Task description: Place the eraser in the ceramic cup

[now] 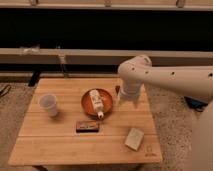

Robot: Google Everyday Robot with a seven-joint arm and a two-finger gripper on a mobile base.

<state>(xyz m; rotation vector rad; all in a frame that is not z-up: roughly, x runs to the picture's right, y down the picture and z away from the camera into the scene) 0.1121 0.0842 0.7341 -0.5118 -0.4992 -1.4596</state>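
The robot's single arm reaches in over the far right part of the light wooden slatted table (60,145). Its gripper (126,101) points down just beside the right rim of the round orange-brown dish (86,98), in which a white bottle (95,101) lies on its side. I cannot tell how far the gripper is open; it does not appear to be carrying anything. The small flat dark eraser (87,126) with the reddish marking on its face lies flat on the bare wood, just in front of the dish. From the gripper it lies toward the table's near edge and over to the cup's side, with the dish partly between them. Its long axis runs side to side, about parallel with that near edge. The small plain whitish ceramic cup (48,105) stands upright farther along that same side, apart from the eraser. A pale beige square block (134,138) sits near the front right corner. The eraser's marking cannot be read, and no brand or label can be made out on the bottle.
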